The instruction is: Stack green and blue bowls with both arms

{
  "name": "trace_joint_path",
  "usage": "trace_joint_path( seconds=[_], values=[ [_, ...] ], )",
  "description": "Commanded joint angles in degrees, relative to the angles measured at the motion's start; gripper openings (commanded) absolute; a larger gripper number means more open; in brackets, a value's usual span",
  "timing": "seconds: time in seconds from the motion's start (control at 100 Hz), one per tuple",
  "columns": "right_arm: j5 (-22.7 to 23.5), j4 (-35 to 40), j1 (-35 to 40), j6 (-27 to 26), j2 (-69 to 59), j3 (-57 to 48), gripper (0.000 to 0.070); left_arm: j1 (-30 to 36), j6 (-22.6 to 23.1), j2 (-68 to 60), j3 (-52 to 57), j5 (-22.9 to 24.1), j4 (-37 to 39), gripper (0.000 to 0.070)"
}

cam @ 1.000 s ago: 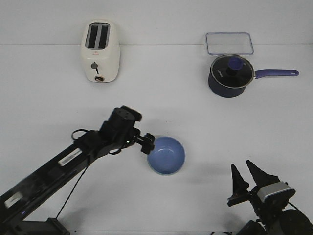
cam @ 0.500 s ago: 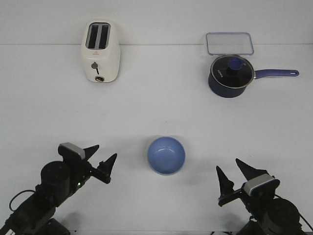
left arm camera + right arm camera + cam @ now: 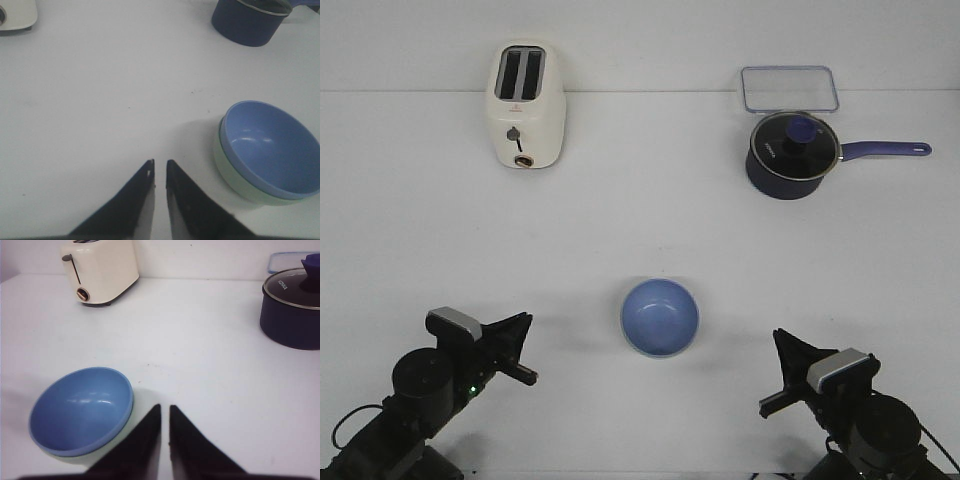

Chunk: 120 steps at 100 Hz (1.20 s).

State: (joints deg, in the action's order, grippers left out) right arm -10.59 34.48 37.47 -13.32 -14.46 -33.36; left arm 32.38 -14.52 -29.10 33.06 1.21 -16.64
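The blue bowl [image 3: 660,317] sits nested inside the green bowl at the table's middle front. In the left wrist view the blue bowl [image 3: 270,147] rests in the green bowl [image 3: 235,172], whose pale rim shows beneath it. The right wrist view shows the blue bowl [image 3: 82,407] with only a sliver of green under it. My left gripper [image 3: 523,345] is shut and empty, to the left of the stack, near the front edge. My right gripper [image 3: 773,372] is shut and empty, to the right of the stack. Both are apart from the bowls.
A cream toaster [image 3: 525,104] stands at the back left. A dark navy saucepan with glass lid and long handle [image 3: 792,153] stands at the back right, with a clear lidded container [image 3: 788,88] behind it.
The left arm has drawn back from the bowls to the front left and its jaws have closed. The right gripper's jaws have closed too. The bowls have not moved.
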Motion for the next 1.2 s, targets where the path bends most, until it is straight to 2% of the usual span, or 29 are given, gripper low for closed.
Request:
trace_joint_path(
  seconds=[0.0, 0.54, 0.58, 0.62, 0.68, 0.77, 0.91, 0.99, 1.19],
  values=[
    [0.11, -0.26, 0.39, -0.33, -0.17, -0.37, 0.0005, 0.26, 0.2, 0.42, 0.76, 0.07, 0.24, 0.0015],
    [0.09, -1.88, 0.39, -0.17, -0.15, -0.37, 0.0005, 0.26, 0.22, 4.24, 0.76, 0.07, 0.44, 0.0015],
    [0.09, -1.88, 0.39, -0.17, -0.15, -0.37, 0.0005, 0.2, 1.75, 4.5, 0.76, 0.15, 0.02, 0.0015],
    [0.07, -1.88, 0.39, -0.17, -0.15, -0.37, 0.0005, -0.46, 5.38, 5.16, 0.61, 0.87, -0.28, 0.0014],
    [0.07, -1.88, 0.39, -0.17, -0.15, -0.37, 0.0005, -2.78, 12.37, 7.34, -0.57, 2.03, 0.26, 0.0015],
    [0.07, -1.88, 0.39, -0.17, -0.15, -0.37, 0.0005, -8.48, 17.03, 11.85, -5.44, 1.81, 3.21, 0.0015],
    [0.09, -1.88, 0.39, -0.17, -0.17, -0.37, 0.0005, -19.41, 17.05, 20.72, -16.9, 3.19, 9.75, 0.0015],
    [0.07, -1.88, 0.39, -0.17, -0.15, -0.37, 0.0005, -23.5, 17.07, 24.96, -22.12, 3.76, 11.26, 0.0015],
    [0.09, -1.86, 0.39, -0.15, -0.15, -0.37, 0.0005, -27.8, 17.07, 28.94, -30.84, 3.72, 15.06, 0.0015]
  ],
)
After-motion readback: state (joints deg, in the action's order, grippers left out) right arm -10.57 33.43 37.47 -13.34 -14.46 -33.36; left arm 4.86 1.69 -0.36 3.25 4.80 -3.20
